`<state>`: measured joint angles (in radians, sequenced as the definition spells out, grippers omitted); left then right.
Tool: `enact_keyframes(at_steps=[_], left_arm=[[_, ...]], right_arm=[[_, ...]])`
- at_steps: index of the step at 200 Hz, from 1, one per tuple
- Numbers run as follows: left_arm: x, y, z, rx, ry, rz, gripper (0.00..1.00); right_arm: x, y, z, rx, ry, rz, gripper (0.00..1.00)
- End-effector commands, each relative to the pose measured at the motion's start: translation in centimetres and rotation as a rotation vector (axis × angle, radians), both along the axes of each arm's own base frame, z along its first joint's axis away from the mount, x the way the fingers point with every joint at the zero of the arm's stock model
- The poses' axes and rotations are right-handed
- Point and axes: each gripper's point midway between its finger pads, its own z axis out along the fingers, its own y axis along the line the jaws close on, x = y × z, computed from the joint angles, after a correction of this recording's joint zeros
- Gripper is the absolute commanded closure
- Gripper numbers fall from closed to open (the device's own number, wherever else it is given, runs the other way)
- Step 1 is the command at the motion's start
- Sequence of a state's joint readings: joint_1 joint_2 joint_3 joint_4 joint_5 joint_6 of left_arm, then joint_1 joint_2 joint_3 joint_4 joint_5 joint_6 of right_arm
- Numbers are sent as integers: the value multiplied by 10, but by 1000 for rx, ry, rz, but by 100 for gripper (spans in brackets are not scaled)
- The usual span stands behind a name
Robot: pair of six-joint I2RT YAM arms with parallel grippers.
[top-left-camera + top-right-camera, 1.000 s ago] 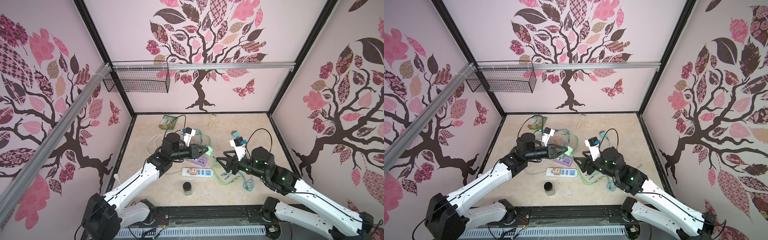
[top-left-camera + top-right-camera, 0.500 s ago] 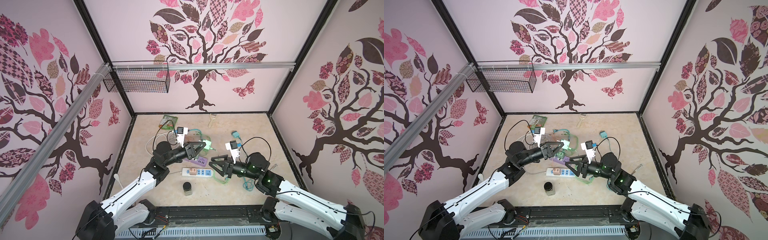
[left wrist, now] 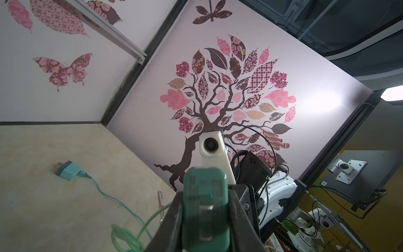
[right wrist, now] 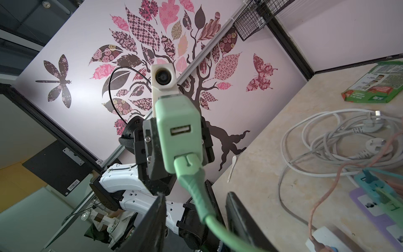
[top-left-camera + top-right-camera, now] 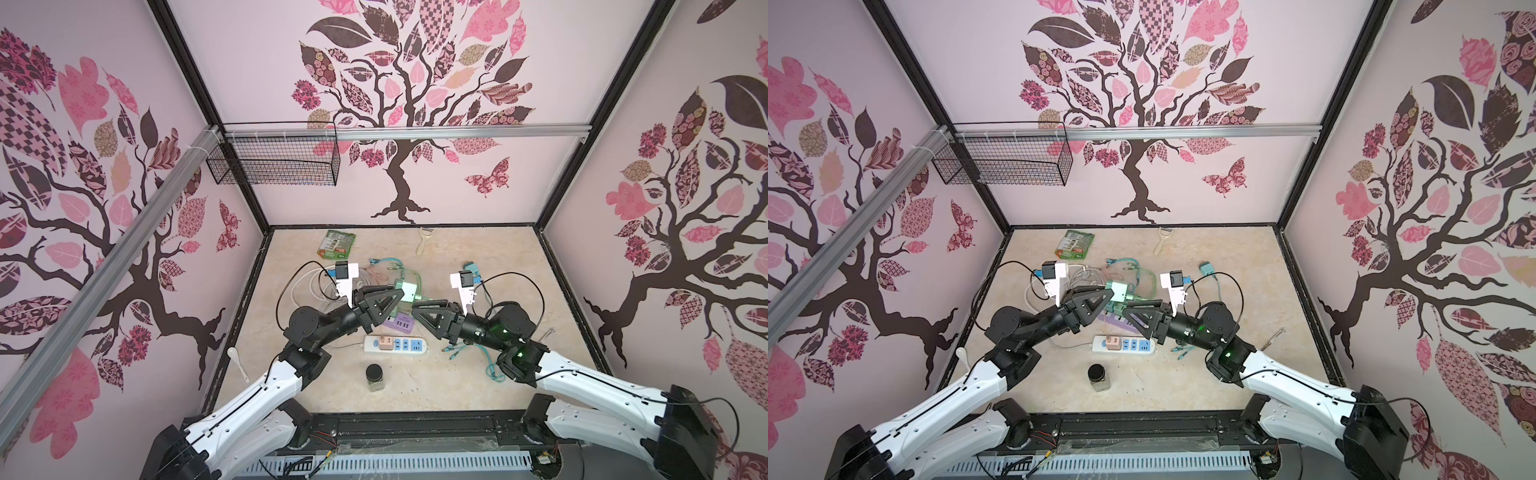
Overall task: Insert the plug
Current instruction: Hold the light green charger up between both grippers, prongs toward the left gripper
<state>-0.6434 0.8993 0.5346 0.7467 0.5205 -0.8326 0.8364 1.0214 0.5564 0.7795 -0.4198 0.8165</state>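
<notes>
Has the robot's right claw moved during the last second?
Yes. The right gripper has shifted left, past the white power strip's right end, toward the green charger.

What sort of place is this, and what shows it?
Probably a robot test booth: the left arm and right arm work inside a framed enclosure with a decal-covered back wall, over a power strip and loose cables.

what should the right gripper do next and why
Probably move the right gripper on to the green charger and close on it, to take it over from the left. Its jaws straddle the cable with gaps either side, and the left gripper holds the charger that the plug sits in.
</notes>
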Motion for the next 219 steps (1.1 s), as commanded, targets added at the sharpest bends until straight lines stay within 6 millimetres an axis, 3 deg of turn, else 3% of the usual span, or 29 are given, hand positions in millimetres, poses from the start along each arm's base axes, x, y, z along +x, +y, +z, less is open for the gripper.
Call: enact_keyframes(at_steps=[1, 81, 219], left_arm=[[-12, 3, 11, -31, -97, 8, 100], [-15, 5, 12, -47, -126, 20, 100], [-30, -5, 15, -53, -167, -18, 100]], right_arm=[[-3, 0, 44, 122, -70, 30, 54], [-11, 0, 70, 196, -149, 69, 56], [-13, 1, 85, 214, -187, 78, 65]])
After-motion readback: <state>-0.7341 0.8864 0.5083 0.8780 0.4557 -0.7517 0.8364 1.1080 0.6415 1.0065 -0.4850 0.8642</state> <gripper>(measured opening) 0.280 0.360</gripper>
